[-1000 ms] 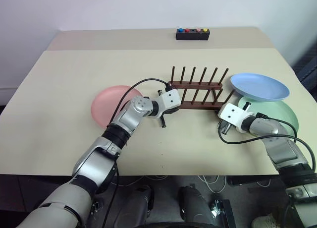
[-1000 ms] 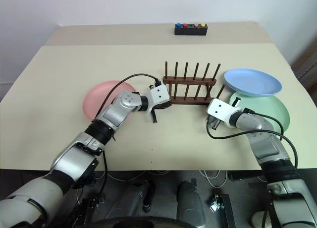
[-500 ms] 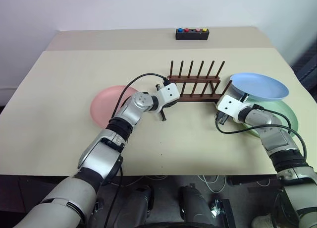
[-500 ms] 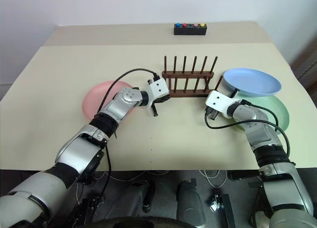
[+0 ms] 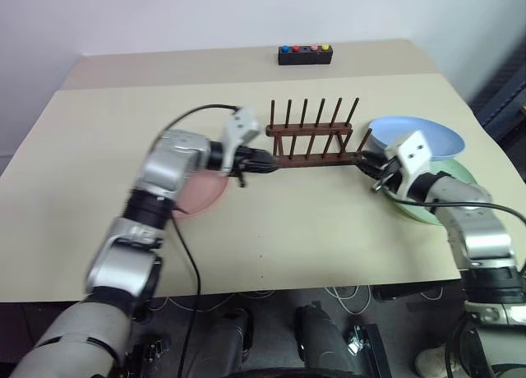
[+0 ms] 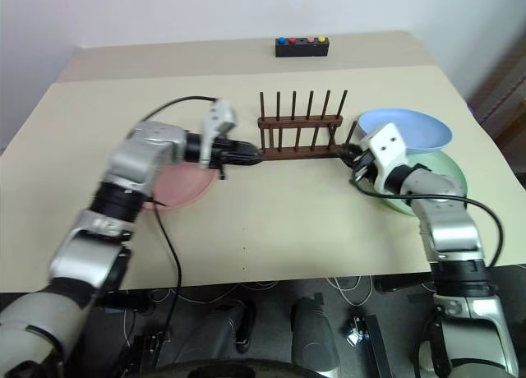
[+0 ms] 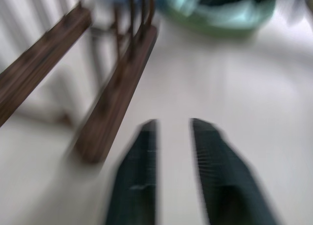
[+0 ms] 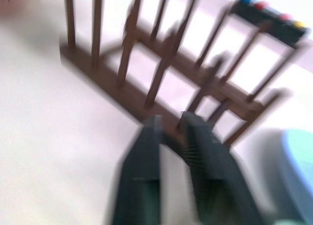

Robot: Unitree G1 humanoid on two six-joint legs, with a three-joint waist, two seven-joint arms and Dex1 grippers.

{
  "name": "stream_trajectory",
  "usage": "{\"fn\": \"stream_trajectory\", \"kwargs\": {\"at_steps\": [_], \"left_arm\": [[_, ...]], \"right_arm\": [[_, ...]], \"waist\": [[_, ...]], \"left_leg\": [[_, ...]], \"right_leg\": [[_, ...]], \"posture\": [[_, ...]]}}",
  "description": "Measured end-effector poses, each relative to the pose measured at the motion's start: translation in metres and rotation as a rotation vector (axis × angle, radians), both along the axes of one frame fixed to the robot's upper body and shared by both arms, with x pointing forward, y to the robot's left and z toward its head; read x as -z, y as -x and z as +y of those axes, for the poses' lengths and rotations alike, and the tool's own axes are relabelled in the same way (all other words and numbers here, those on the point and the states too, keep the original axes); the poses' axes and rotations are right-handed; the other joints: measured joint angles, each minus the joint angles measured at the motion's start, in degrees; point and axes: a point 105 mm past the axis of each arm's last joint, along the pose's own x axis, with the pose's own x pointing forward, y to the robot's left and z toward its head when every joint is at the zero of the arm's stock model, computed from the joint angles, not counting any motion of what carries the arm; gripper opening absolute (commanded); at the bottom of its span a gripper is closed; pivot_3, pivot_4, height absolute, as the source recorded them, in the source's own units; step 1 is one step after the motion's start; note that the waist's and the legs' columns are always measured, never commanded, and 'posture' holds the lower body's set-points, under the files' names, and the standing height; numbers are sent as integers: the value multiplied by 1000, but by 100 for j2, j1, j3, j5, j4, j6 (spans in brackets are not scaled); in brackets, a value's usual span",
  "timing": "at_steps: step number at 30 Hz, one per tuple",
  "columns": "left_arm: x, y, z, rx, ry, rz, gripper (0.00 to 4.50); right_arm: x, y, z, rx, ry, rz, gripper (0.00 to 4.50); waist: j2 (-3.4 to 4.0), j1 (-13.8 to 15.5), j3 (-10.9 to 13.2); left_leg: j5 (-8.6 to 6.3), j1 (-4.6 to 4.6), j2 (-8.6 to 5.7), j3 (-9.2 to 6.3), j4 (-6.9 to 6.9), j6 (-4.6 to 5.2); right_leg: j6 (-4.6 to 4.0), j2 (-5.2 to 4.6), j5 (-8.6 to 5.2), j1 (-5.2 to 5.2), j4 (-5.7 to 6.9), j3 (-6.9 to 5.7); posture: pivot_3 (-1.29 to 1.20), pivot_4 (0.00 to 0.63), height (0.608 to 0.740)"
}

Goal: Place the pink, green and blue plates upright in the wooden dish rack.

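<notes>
The small dark brown wooden dish rack (image 5: 312, 140) at frame centre looks matt, its pegs smooth; the round pink plate (image 5: 201, 195), light blue plate (image 5: 427, 136) and pale green plate (image 5: 448, 174) look like smooth, faintly glossy plastic; the beige tabletop (image 5: 99, 148) is matt.

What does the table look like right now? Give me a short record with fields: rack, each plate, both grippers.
rack: wooden dish rack mid-table, no plates in it
pink plate: pink plate flat on the table, left of the rack, partly under the left arm
blue plate: blue plate right of the rack, over the far part of the green plate
green plate: green plate flat, beneath the blue one
left gripper: left gripper open, holding nothing, at the rack's left end
right gripper: right gripper open, holding nothing, at the rack's right end
</notes>
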Motion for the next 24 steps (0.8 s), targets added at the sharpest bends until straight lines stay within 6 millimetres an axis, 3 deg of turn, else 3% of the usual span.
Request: {"fn": "stream_trajectory", "kwargs": {"at_steps": [2,4,5,8,13,19,24], "left_arm": [[-17,-9,18,-89,63,-23,3754],[-32,-23,35,-195,99,-73,4500],[-38,-29,50,-258,98,-100,4500],[-47,-39,90,-400,103,-140,4500],[-35,-55,140,-660,51,-105,4500],[-3,-47,182,-864,13,102,4500],[14,-36,197,-943,12,259,4500]], "right_arm": [[-15,5,-2,8,-81,-29,3225],[-19,8,4,4,-117,-26,4119],[-19,8,8,-1,-132,-23,4479],[-23,6,8,30,-137,-29,4479],[-49,-7,3,139,-67,-93,4479],[-47,1,24,-50,-140,-8,4479],[-47,4,29,-98,-153,17,4479]], "waist": [[0,55,0],[-1,115,0],[-1,119,0],[-1,121,0],[-1,142,0],[-2,117,1],[-5,114,1]], "left_leg": [[1,0,3,-2,7,-1],[1,1,3,-1,8,-1],[0,1,3,1,5,0],[0,0,2,7,-7,1],[0,-2,2,7,-3,1],[-2,-5,2,7,-4,4],[-2,-5,2,7,0,4]], "right_leg": [[-2,3,1,5,-3,-2],[-2,2,1,6,-5,-3],[-2,2,2,4,-8,-2],[-2,-1,2,-6,-8,0],[-2,1,2,-8,-4,-2],[-1,1,2,-8,-5,-2],[-1,2,2,-9,-1,-2]], "posture": [[0,150,740],[0,150,740],[0,150,740],[0,150,740],[0,150,740],[0,150,740],[0,150,740]]}}
